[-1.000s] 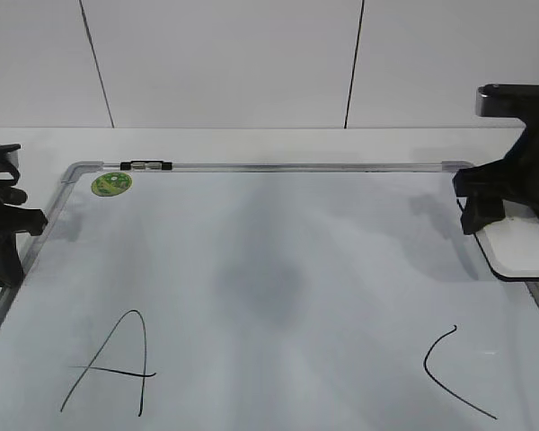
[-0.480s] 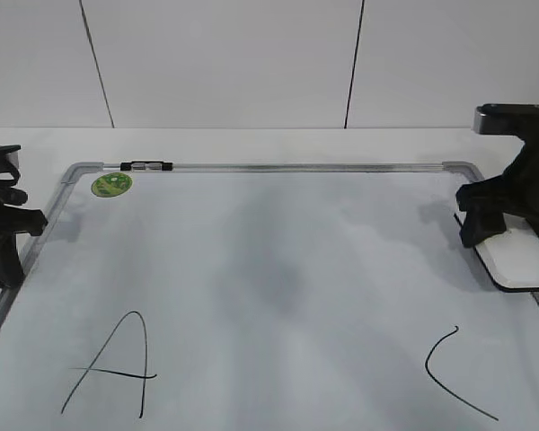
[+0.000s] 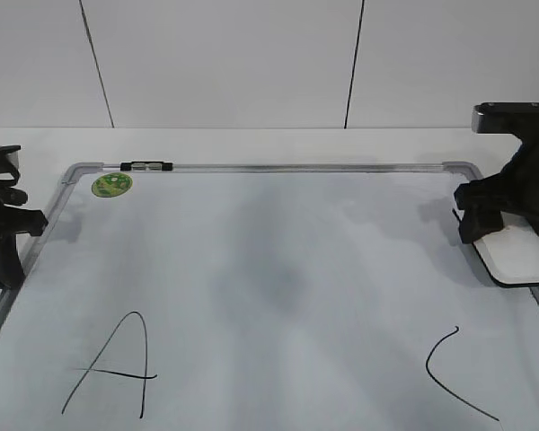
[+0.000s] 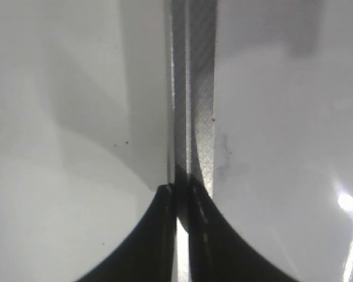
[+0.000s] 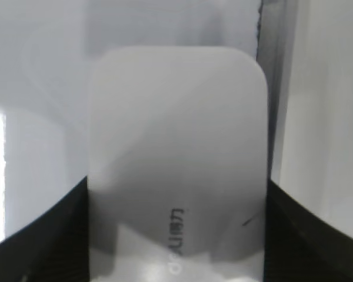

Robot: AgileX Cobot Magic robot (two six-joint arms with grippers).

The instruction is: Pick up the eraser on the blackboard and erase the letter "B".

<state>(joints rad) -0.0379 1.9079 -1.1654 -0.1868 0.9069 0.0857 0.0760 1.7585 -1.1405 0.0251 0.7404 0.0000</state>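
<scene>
The white eraser [image 3: 519, 256] lies flat at the blackboard's right edge, against the frame [image 3: 278, 167]. My right gripper [image 3: 508, 235] is on it from above. In the right wrist view the eraser [image 5: 176, 135] fills the space between the two dark fingers of the gripper [image 5: 176, 194], which touch its long sides. No letter "B" shows; only a faint grey smear [image 3: 262, 280] lies between the black "A" [image 3: 117, 368] and the black "C" [image 3: 454, 373]. My left gripper [image 3: 4, 247] is shut and empty over the board's left frame [image 4: 194, 88].
A green round sticker [image 3: 111, 184] sits at the board's far left corner, and a small black clip [image 3: 146, 165] is on the top frame. The board lies on a white table with a white panelled wall behind it.
My right gripper has sunk a little and shifted slightly with the eraser at the board's right edge. The left arm has not moved.
</scene>
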